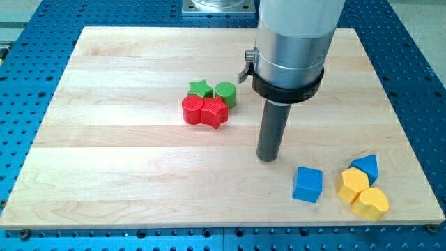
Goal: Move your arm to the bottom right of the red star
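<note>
The red star (215,112) lies a little above the middle of the wooden board (125,174). It touches a red round block (192,109) on its left, and a green star (201,88) and a green round block (225,93) above it. My tip (267,158) rests on the board to the lower right of the red star, with a clear gap between them. The tip touches no block.
A blue cube (308,184) lies to the lower right of the tip. Further right are a blue angled block (366,168), a yellow hexagonal block (353,184) and a yellow heart-like block (371,203), near the board's right bottom corner.
</note>
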`<action>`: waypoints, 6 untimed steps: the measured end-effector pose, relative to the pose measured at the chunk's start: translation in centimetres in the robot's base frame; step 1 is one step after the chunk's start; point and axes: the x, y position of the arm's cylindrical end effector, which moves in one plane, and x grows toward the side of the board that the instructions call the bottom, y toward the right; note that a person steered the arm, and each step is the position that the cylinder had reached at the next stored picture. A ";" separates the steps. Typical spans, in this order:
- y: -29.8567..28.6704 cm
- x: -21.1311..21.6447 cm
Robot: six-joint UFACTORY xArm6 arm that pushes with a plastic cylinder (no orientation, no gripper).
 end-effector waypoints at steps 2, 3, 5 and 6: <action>-2.6 -2.1; -5.5 -5.2; -5.1 -5.5; -5.0 -5.5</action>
